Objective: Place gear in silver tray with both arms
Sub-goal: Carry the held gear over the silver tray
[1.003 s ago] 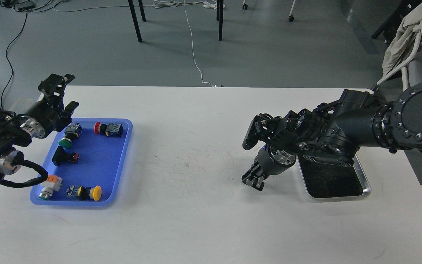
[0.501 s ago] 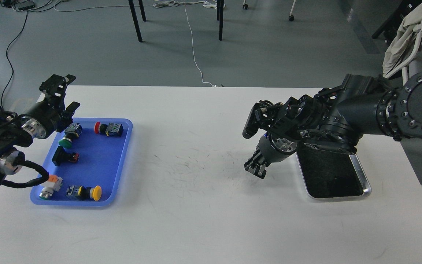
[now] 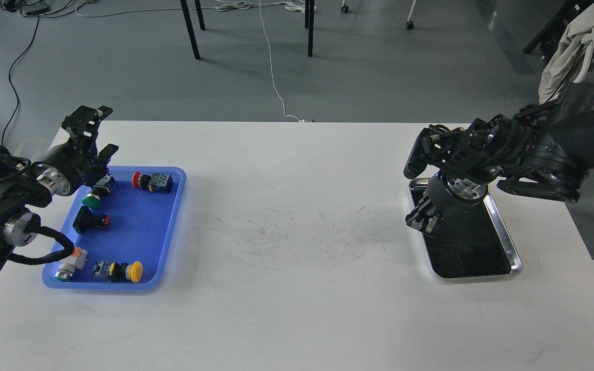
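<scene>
The silver tray (image 3: 516, 267) lies on the right of the white table, its dark bottom showing nothing in it. My right gripper (image 3: 423, 220) points down over the tray's left rim; it is dark and small, so I cannot tell its fingers apart or see anything in it. The gear is several push-button switch parts, among them a red one (image 3: 137, 180), a green one (image 3: 90, 201) and a yellow one (image 3: 133, 271), all in a blue plastic tray (image 3: 145, 229) at the left. My left gripper (image 3: 97, 133) is open and empty above that tray's far left corner.
The white table (image 3: 286, 288) has scuff marks in its middle. Table legs, chair legs and cables stand on the grey floor behind it. A beige cloth (image 3: 573, 46) hangs at the top right.
My right arm has swung right and back, taking its gripper from the table's middle right to the silver tray's left rim. My left gripper has shifted slightly right.
</scene>
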Controlling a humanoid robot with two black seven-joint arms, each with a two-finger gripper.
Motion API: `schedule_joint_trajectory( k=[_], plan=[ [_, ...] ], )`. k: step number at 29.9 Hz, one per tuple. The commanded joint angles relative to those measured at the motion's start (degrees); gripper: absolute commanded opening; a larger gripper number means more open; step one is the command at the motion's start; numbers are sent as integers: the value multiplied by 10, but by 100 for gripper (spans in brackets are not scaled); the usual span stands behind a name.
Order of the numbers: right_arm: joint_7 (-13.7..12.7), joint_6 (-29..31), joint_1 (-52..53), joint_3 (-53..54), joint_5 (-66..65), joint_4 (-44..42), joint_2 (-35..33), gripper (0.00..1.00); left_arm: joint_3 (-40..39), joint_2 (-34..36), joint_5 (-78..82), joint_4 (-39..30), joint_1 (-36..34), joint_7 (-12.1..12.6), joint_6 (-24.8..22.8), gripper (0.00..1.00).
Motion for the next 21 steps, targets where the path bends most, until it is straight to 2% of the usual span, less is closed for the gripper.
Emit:
schedule_joint_trajectory(
  k=[1,8,21],
  plan=[
    [0,0,0,-7,-4,-5,-29,1,-1,-1,0,0,0,0,0,97],
    [0,0,-24,-19,-8,-10,-55,1,0,0,0,0,0,0,0,97],
    [0,-4,-77,-15,-7,-52,-48,1,1,1,0,-1,3,0,-1,97]
  ],
)
